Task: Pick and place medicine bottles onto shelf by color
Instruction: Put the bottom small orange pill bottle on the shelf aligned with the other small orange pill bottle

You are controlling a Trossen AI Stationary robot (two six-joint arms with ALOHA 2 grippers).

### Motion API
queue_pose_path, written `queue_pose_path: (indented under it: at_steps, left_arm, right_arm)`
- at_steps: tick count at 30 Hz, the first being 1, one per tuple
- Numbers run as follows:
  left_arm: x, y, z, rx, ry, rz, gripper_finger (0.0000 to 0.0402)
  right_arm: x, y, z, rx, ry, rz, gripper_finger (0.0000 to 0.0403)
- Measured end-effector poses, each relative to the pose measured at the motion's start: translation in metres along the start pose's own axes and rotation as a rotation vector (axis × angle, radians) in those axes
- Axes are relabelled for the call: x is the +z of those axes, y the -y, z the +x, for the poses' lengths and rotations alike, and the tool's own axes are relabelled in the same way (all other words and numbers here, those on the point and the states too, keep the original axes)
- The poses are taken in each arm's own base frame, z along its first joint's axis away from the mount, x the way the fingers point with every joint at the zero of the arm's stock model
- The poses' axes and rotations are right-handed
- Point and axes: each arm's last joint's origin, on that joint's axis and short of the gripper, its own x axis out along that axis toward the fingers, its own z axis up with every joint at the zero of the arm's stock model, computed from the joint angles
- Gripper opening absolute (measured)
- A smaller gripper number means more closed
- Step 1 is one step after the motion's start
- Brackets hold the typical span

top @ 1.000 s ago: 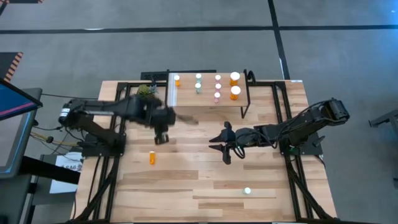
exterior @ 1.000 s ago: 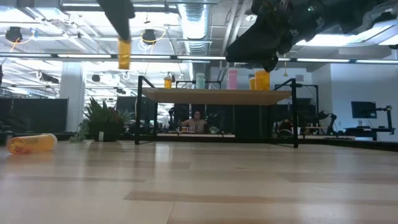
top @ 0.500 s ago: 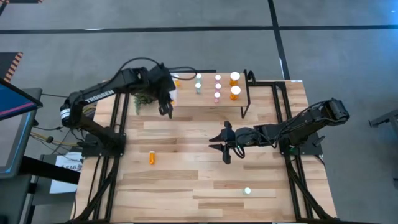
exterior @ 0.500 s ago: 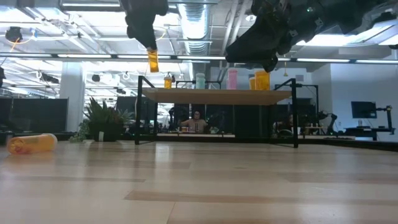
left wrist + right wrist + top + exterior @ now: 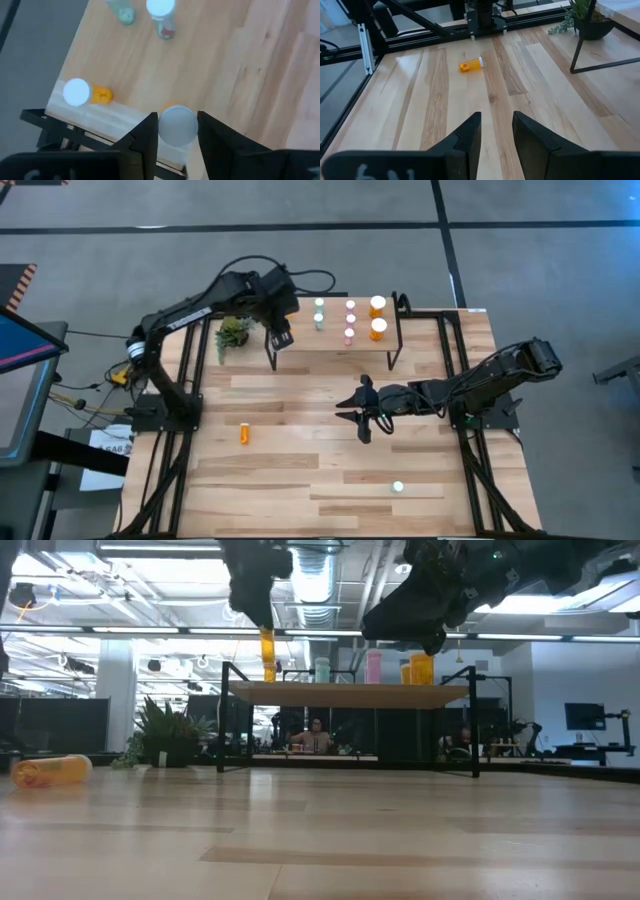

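Orange medicine bottle with a white round cap (image 5: 177,125) is hanging upright in the left gripper (image 5: 282,337), whose jaws are clamping on it, above the left end of the small light-wood shelf on thin black legs (image 5: 335,340). Another small orange vial (image 5: 86,93) is standing on the shelf just beside it, with teal and pink vials (image 5: 319,313) and two larger orange bottles (image 5: 378,317) standing further along. A small orange bottle (image 5: 244,433) is lying on its side on the wooden tabletop (image 5: 300,470), and a white-capped vial (image 5: 397,487) is standing near the front. The right gripper (image 5: 362,420) is hovering over mid-table, jaws slightly apart and holding nothing.
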Motion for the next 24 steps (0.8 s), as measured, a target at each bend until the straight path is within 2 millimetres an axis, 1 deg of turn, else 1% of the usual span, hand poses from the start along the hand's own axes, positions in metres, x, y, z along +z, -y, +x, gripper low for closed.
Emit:
queue_pose_path:
  at_steps: [3,6,8,18,21,24]
  left_arm:
    - [0.009,-0.003,0.009,0.016,-0.036,0.004,0.0105]
    - [0.012,-0.006,0.018,0.031,-0.063,-0.001,0.0105]
    - [0.012,-0.01,0.021,0.034,-0.072,-0.012,0.0105]
    - [0.01,-0.031,0.021,0.061,-0.063,-0.075,0.0105]
    - [0.011,-0.033,0.026,0.07,-0.036,-0.101,0.0105]
    - [0.007,-0.036,0.032,0.06,-0.054,-0.126,0.0105]
  right_arm:
    - [0.0,0.0,0.0,0.0,0.0,0.0,0.0134]
    - [0.0,0.0,0.0,0.0,0.0,0.0,0.0134]
    - [0.0,0.0,0.0,0.0,0.0,-0.003,0.0134]
    - [0.0,0.0,0.0,0.0,0.0,-0.008,0.0134]
    - [0.0,0.0,0.0,0.0,0.0,-0.008,0.0134]
    - [0.0,0.0,0.0,0.0,0.0,-0.009,0.0134]
